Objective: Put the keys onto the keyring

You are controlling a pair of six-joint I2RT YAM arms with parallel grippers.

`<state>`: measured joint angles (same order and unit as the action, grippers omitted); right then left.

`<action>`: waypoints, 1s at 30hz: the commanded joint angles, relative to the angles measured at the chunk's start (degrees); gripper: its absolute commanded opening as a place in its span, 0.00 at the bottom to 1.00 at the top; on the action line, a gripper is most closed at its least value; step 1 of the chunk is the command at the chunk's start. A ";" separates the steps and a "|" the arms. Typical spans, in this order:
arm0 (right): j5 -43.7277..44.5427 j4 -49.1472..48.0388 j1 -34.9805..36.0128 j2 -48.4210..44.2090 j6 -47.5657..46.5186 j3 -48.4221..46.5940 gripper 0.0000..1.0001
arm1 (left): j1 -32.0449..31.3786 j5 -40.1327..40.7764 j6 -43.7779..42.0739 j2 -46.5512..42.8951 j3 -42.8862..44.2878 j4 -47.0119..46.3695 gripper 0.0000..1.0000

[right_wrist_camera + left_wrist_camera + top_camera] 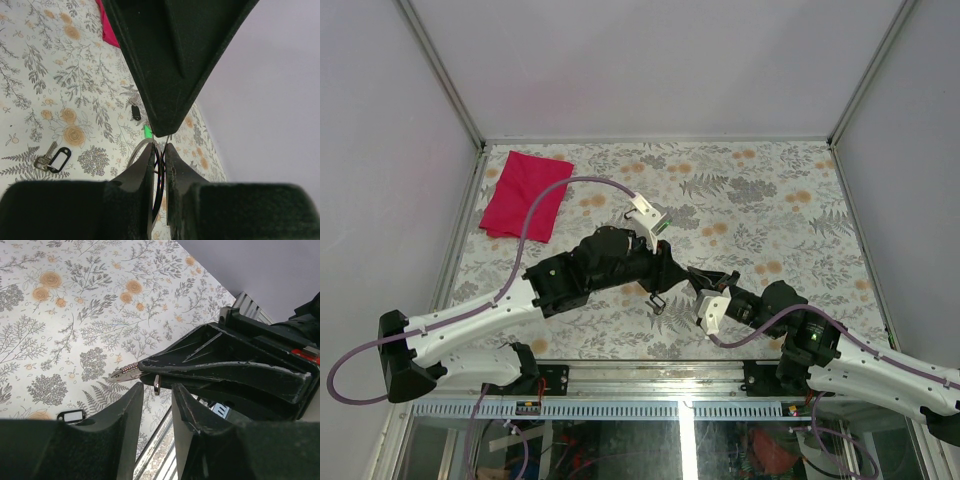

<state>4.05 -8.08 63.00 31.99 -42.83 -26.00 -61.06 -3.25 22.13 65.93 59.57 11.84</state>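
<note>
My right gripper [159, 147] is shut on the keyring [136, 154], a thin silver wire ring standing edge-on between its fingers. My left gripper [157, 390] is open, with its tips just below the right gripper's fingers [225, 371] and a small silvery piece in the gap. A toothed silver key blade [124, 373] pokes out at the right fingertips; I cannot tell what holds it. One key with a black loop head [56, 159] lies on the table. Another black key [135, 112] lies farther off. From above, both grippers [662, 287] [692, 283] meet at the table's near centre.
A tiny bright green piece [148, 131] lies by the ring. A black loop head [72, 415] lies on the table beside my left finger. A red cloth [525, 195] lies at the far left corner. The table's metal front rail [155, 450] runs along the near edge.
</note>
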 commanded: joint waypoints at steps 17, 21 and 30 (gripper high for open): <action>0.60 -4.42 0.42 -0.52 1.03 -2.44 0.00 | 0.24 0.12 -0.91 1.15 1.59 -2.02 0.21; 0.44 -4.47 0.42 -0.54 1.11 -2.48 0.00 | 0.19 0.01 -0.89 1.46 1.60 -2.16 0.22; 0.62 -4.23 0.41 -1.20 1.32 -2.22 0.02 | 0.28 0.19 -0.62 0.47 0.94 -3.03 0.00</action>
<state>4.01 -8.08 63.00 31.99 -42.22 -26.00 -61.08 -3.60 22.06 67.31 59.57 12.03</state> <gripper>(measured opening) 0.132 0.021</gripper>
